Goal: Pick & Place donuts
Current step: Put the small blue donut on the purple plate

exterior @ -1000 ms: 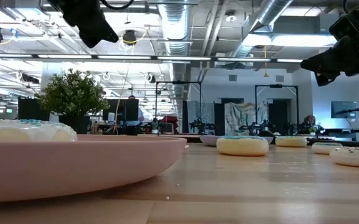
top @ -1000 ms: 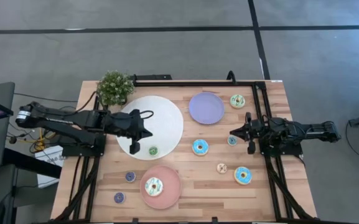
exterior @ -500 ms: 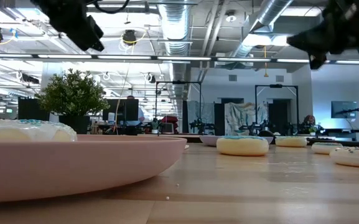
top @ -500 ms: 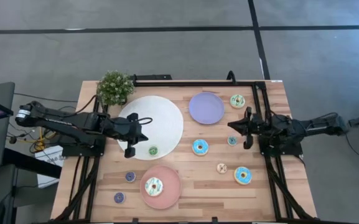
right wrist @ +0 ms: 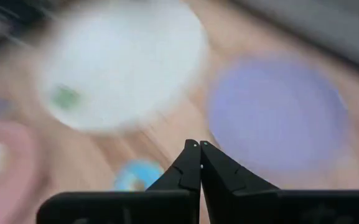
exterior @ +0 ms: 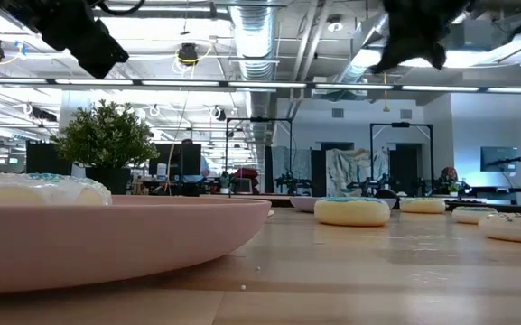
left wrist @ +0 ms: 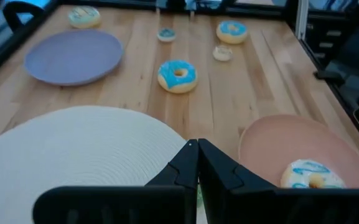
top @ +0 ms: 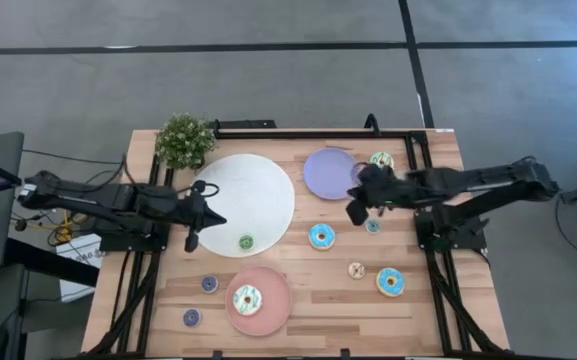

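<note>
A potted plant (top: 184, 140) stands at the table's far left corner, just beside the big white plate (top: 253, 195). A lilac plate (top: 328, 175) lies further right and a pink plate (top: 268, 308) near the front edge: 3 plates in all.

From above, 9 donuts can be counted. A mini green donut (top: 246, 241) sits on the white plate, and a white donut with blue icing (top: 247, 298) on the pink plate. The other 7 lie on bare wood: 2 mini purple ones (top: 209, 283) front left, 2 larger blue ones (top: 321, 236), a beige mini (top: 357, 269), a pale green one (top: 382, 159) by the lilac plate and a mini blue one under the right arm.

The left gripper (top: 190, 238) hangs over the white plate's left edge, fingers pressed together and empty. The right gripper (top: 354, 212) hovers by the lilac plate, likewise closed on nothing.
</note>
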Robot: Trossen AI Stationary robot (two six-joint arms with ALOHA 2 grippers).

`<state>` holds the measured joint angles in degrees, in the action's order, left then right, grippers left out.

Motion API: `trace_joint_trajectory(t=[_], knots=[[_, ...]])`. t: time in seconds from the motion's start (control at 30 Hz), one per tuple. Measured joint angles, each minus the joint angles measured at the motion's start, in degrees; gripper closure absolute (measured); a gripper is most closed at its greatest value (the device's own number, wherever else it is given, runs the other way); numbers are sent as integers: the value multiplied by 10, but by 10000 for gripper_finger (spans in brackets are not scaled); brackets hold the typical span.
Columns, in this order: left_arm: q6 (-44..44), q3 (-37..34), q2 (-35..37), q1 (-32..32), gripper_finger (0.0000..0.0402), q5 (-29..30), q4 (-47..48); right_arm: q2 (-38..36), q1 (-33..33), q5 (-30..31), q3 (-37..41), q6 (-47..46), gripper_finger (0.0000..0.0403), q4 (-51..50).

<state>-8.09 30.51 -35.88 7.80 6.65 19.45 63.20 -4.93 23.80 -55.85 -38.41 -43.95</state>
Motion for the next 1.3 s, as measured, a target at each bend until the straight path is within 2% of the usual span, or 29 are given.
trace_joint_trajectory(t=[0.07, 0.17, 0.3, 0.4, 0.67, 0.9, 1.07, 1.3], knots=[[0, -6, 15, 0, 401, 3, 2, 46, 19, -32, -38, -69, 403, -109], [-1, -7, 26, 0, 401, 3, 2, 88, 31, -64, -60, -137, 403, -214], [6, -7, 27, 0, 401, 3, 5, 116, 32, -118, -55, -224, 394, -288], [20, -7, 24, 0, 401, 4, 9, 130, 23, -129, -46, -267, 365, -304], [22, -7, 24, 0, 401, 13, 8, 148, 4, -145, 14, -310, 244, -267], [21, -8, 24, 0, 401, 14, 6, 134, -1, -177, 98, -323, 138, -147], [12, -8, 24, 0, 401, 16, 3, 135, 4, -181, 142, -337, 103, -105], [8, -8, 24, 0, 401, 17, 3, 137, 24, -195, 171, -319, 99, -55]])
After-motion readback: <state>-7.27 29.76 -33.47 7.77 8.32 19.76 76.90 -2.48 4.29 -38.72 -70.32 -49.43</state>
